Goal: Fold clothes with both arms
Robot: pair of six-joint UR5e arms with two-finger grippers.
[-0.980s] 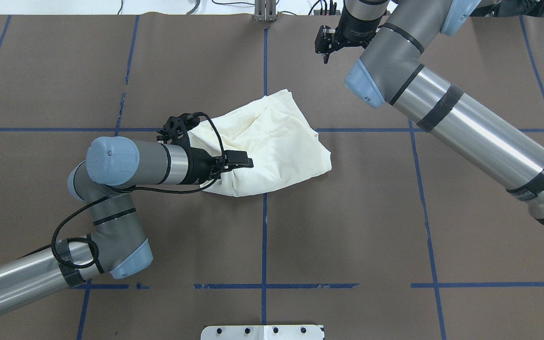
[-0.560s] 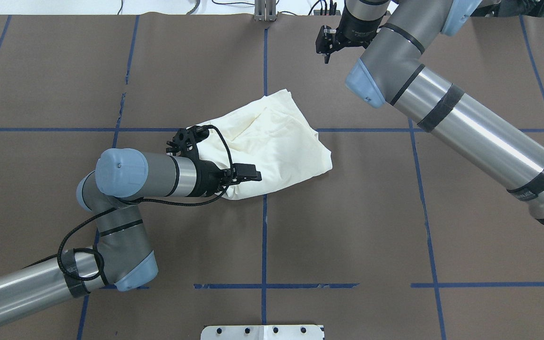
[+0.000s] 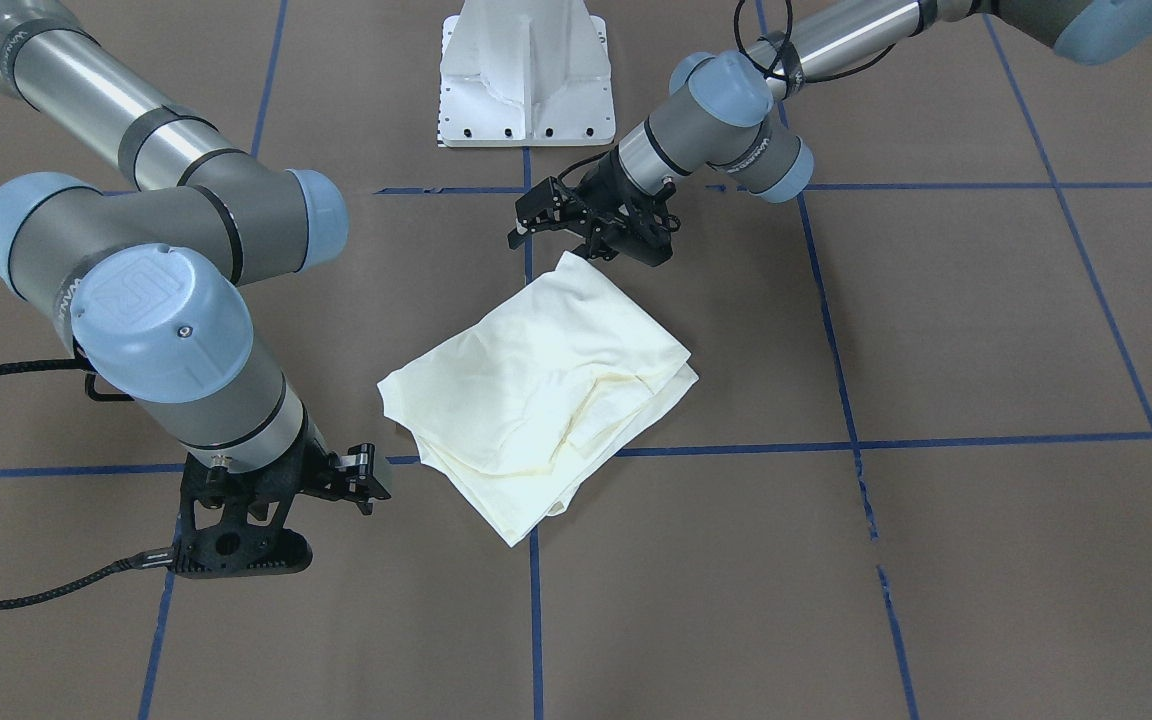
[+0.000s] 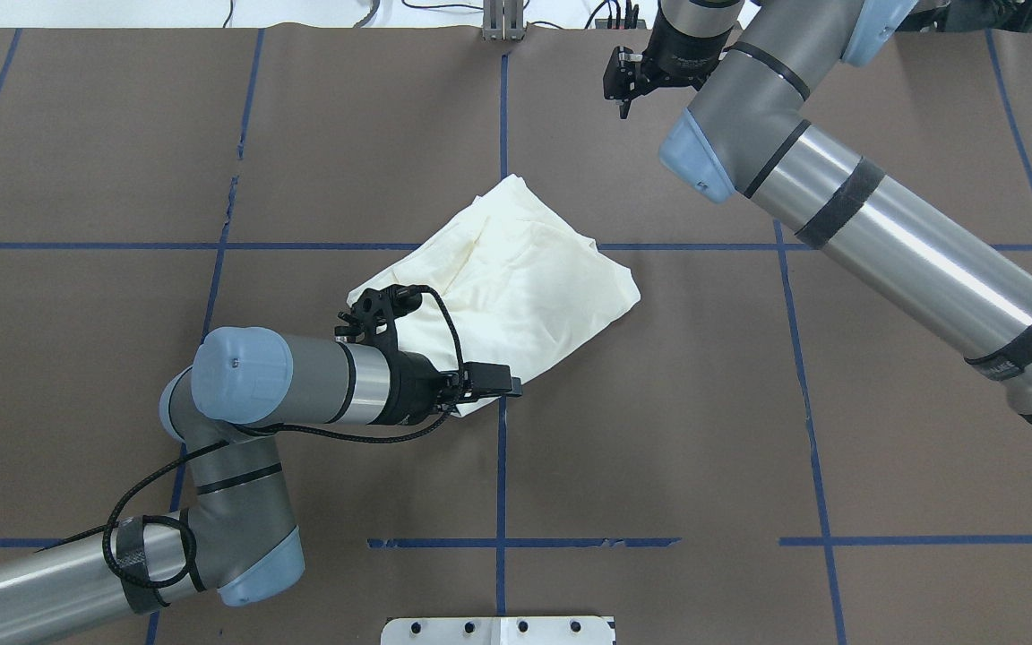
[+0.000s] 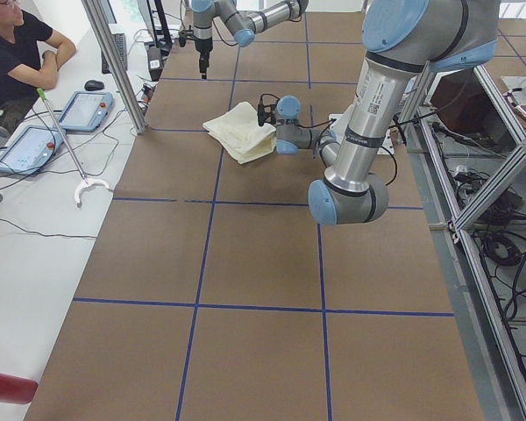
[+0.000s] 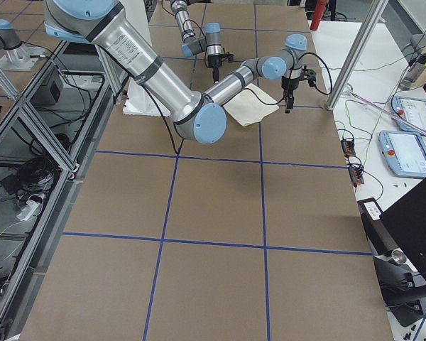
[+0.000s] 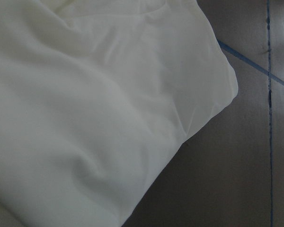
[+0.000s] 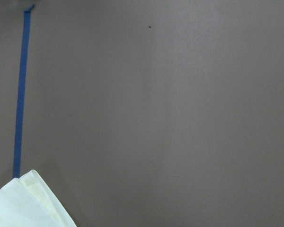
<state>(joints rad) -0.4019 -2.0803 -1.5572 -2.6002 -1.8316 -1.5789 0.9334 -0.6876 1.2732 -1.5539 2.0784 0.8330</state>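
We see the cream shirt (image 4: 529, 287) lying folded near the middle of the brown bench (image 4: 704, 430), plain side up, across a crossing of blue tape lines (image 4: 501, 466). The left end effector (image 4: 491, 382) hangs low over the shirt's corner nearest to the robot. Its fingers seem spread, and the tips reach past the cloth without pinching it. The right end effector (image 4: 621, 90) is well apart from the shirt, over the far side of the bench; whether its fingers are spread or pressed together we cannot tell
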